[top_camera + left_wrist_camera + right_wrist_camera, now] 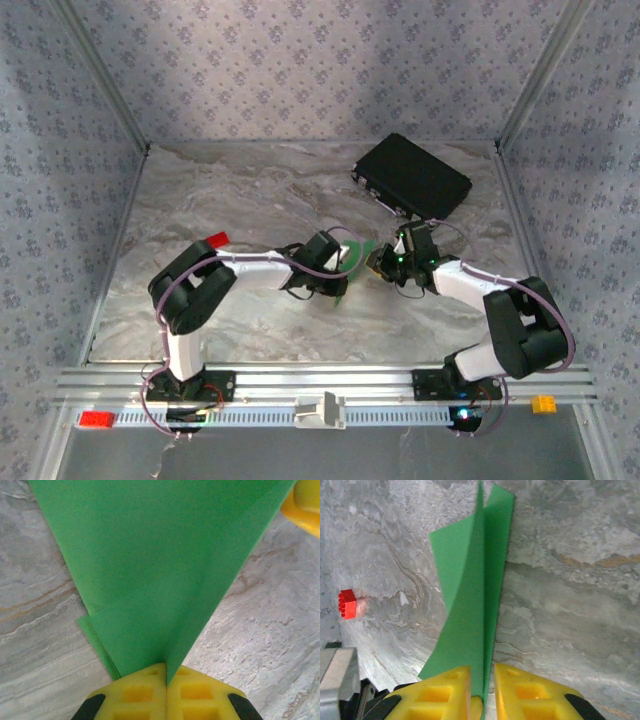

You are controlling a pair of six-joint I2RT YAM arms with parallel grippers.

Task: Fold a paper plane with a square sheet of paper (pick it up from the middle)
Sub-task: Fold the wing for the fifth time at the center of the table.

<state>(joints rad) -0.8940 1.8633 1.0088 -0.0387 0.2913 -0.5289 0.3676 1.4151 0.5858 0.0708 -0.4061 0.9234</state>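
Two grippers meet at the folded paper. My left gripper pinches it tight; my right gripper straddles it, jaws slightly apart.

Bright green paper (grey marbled table)

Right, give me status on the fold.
Left gripper shut on the green paper. Right gripper around its other end, grip unclear. Black case and red block apart from it.

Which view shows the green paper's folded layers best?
Left wrist: the green paper spreads broad and close, its layered edges plain. Right wrist shows it nearly edge-on. Top external gives a small green sliver between the arms.
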